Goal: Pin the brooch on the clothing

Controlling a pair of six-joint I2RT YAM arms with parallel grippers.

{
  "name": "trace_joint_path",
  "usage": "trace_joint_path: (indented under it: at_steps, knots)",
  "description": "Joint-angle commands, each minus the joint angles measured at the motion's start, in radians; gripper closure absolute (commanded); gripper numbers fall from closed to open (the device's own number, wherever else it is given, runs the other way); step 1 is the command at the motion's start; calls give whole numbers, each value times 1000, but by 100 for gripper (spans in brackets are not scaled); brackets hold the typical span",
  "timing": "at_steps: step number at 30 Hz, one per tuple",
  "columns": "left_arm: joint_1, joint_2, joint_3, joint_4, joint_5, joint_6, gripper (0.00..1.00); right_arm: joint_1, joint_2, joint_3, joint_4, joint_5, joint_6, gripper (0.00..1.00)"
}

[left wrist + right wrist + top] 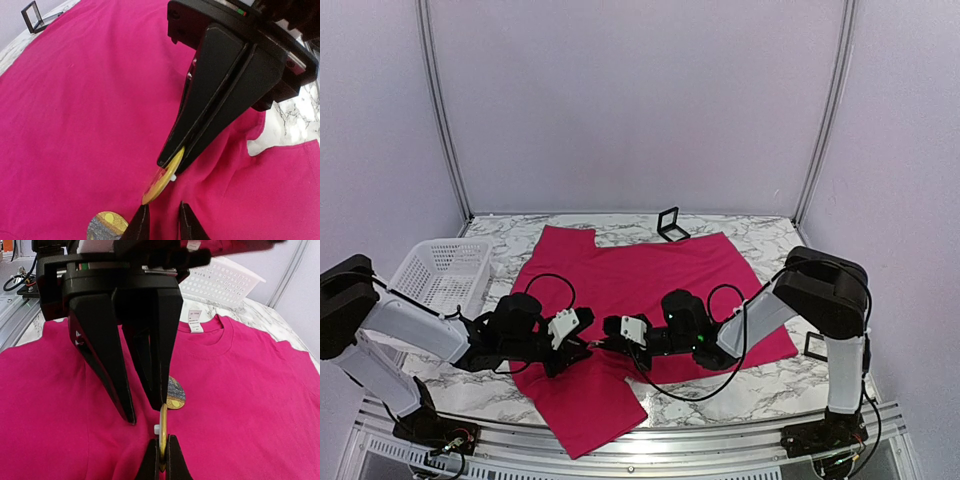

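The magenta T-shirt lies flat on the marble table, its white neck label showing in the right wrist view. My right gripper is shut on a round yellow brooch, held edge-on just above the fabric, with a small white stud on one face. The brooch also shows in the left wrist view. My left gripper is open, its fingertips low over the shirt facing the brooch, one tip at the brooch's edge. The grippers meet over the shirt's near part. A second grey-and-gold badge lies on the shirt.
A white plastic basket stands at the left beside the shirt. A small black open box sits at the shirt's far edge, and another black frame lies at the right. Black cables loop over the shirt.
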Motion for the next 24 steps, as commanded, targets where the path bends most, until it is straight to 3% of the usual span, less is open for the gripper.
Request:
trace_joint_path:
  at_steps: [1, 7, 18, 24]
  knots:
    - [5, -92, -12, 15, -30, 18, 76, -10, -16, 34, 20, -72, 35, 100]
    - [7, -122, -35, 1, -44, 78, 75, -16, -15, 37, 26, -104, 42, 100]
    - [7, -22, 34, -1, -8, 184, 81, -15, -18, 41, 21, -140, 26, 100]
    - [7, -23, 53, 0, 59, 206, 94, -17, -14, 47, 9, -164, 13, 100]
